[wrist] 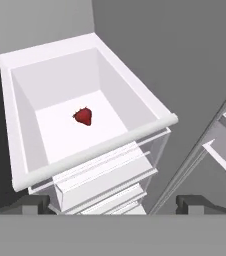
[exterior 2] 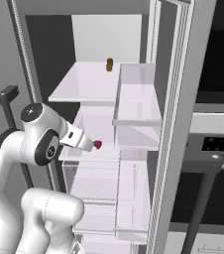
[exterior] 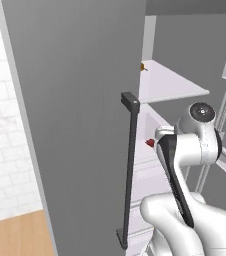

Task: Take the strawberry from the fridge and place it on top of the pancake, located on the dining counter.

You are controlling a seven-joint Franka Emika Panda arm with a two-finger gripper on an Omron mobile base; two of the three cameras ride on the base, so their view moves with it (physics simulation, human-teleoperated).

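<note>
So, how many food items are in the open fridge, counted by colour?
Red: 1, the strawberry in the white bin
Brown-and-orange: 1, the small item on the upper shelf
Total: 2

One fridge (exterior 2: 173,74) stands open, with two grey doors, each carrying one dark bar handle (exterior: 130,170). Inside are one strawberry (wrist: 83,116), lying in one white bin (wrist: 150,107), and one small brown-and-orange item (exterior 2: 109,64) on one upper shelf (exterior 2: 86,82). Two clear door bins (exterior 2: 139,94) show on the right. One fridge handle (exterior 2: 203,198) shows at far right.
</note>
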